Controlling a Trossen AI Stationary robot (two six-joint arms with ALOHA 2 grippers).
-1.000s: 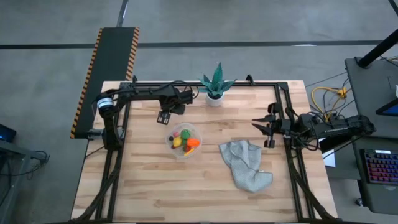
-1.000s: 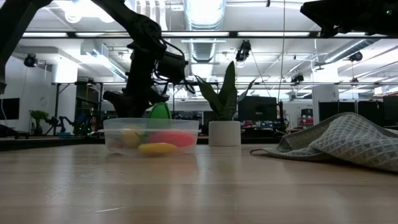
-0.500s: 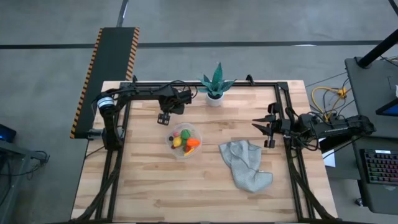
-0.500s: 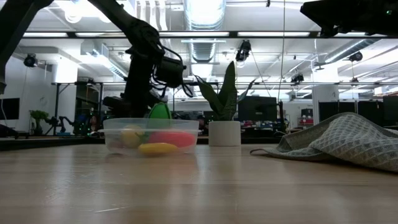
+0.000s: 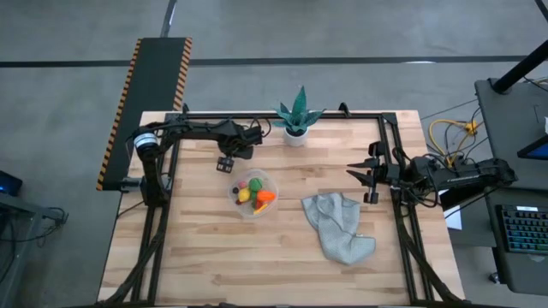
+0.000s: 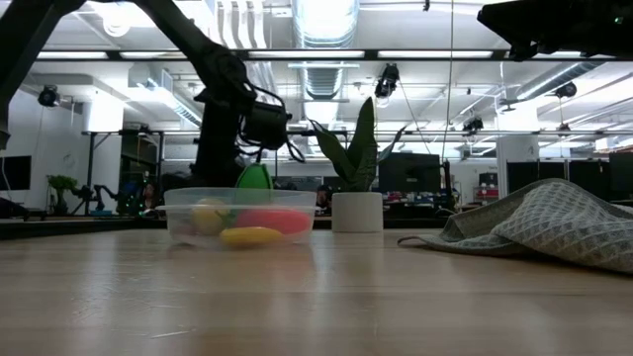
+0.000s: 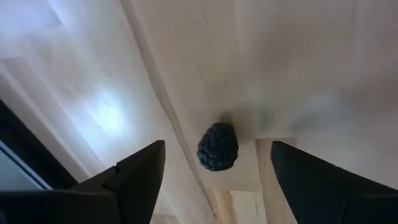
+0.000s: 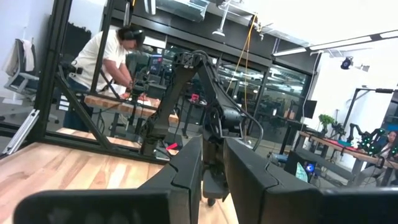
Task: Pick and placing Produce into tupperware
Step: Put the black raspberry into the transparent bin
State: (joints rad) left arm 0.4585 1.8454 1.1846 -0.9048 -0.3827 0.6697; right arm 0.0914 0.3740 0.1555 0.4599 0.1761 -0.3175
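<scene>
The tupperware (image 5: pixel 253 193) sits near the middle of the table (image 5: pixel 197 265), with several pieces of produce (image 5: pixel 257 196) inside it. Behind it and slightly to its right stands the plant (image 5: pixel 296 118) at the table's far edge. The cloth (image 5: pixel 337 226) lies to its right and nearer the front. Behind it to the left, a single berry (image 7: pixel 217 146) lies on the wood, between the spread fingers of the left gripper (image 5: pixel 226 162). The right gripper (image 5: pixel 364 176) waits well to its right, beyond the cloth.
</scene>
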